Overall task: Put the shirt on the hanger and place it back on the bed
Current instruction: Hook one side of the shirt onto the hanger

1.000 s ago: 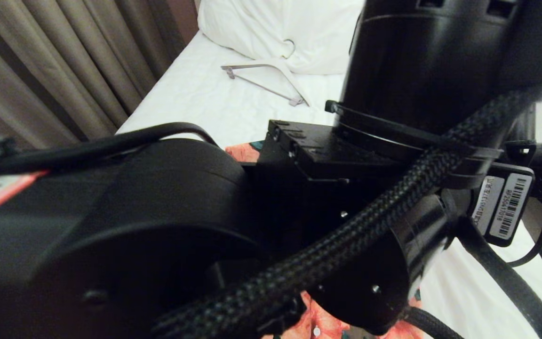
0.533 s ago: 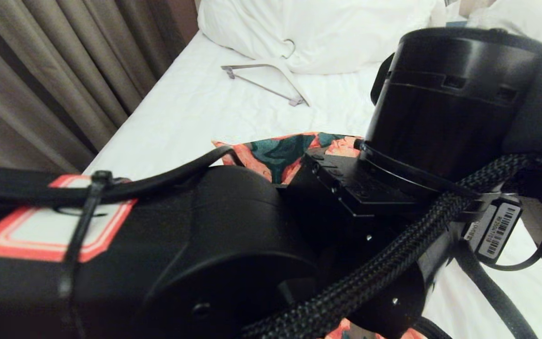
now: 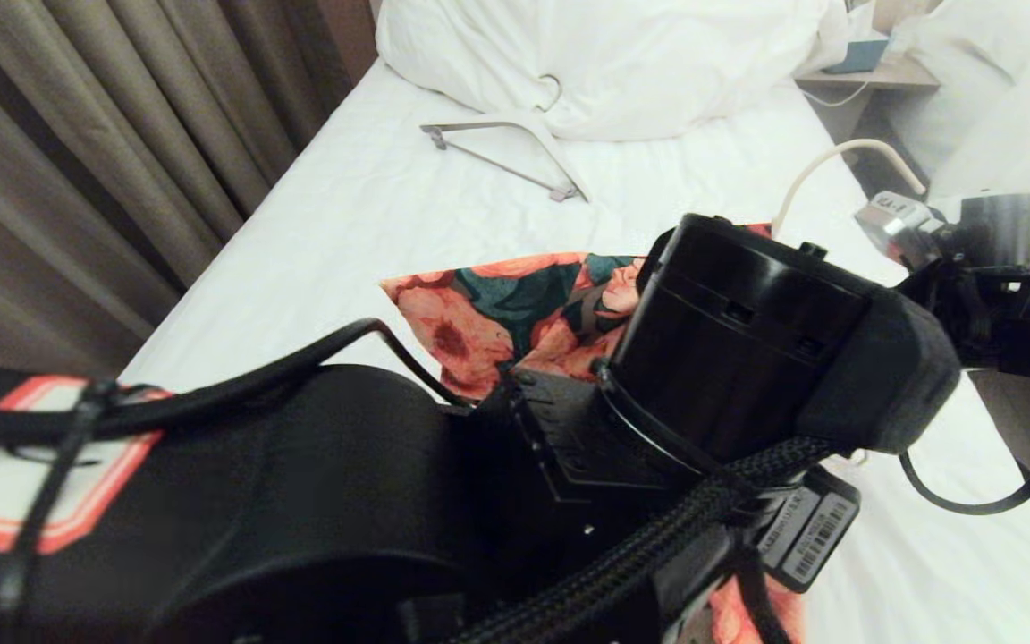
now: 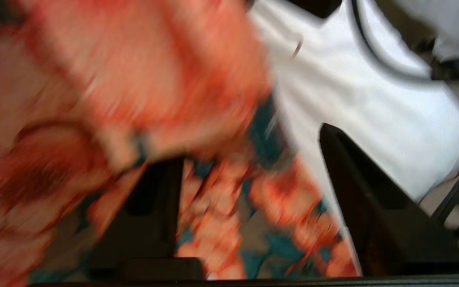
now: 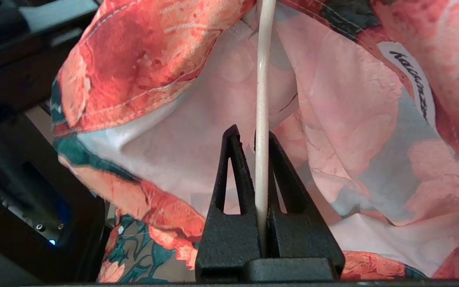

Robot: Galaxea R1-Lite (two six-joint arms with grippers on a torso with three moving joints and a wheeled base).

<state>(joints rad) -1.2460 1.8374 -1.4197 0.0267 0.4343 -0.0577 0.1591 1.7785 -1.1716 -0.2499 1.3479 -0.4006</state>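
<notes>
The flowered shirt [image 3: 479, 309] lies on the bed [image 3: 363, 215], mostly hidden behind my left arm [image 3: 747, 331]. Inside the shirt's [image 5: 353, 119] open neck runs the hanger's [image 5: 262, 71] cream wire, and my right gripper [image 5: 249, 133] is shut on it. A curved piece of the hanger [image 3: 814, 165] rises beyond the left wrist. My left gripper [image 4: 247, 147] is open just above the shirt [image 4: 221, 207]. Its fingers [image 4: 367, 199] stand wide apart and blurred cloth shows between them.
A thicker grey-white hanger [image 3: 506, 148] rests on the sheet near the big pillow [image 3: 622, 63]. Brown curtains [image 3: 77, 134] run along the bed's left side. A nightstand [image 3: 873, 76] and another bed's white duvet [image 3: 998, 116] are at the far right.
My left arm has sunk lower in the head view. That uncovers more of the shirt, the pillow, the hanger's curved wire and the right wrist.
</notes>
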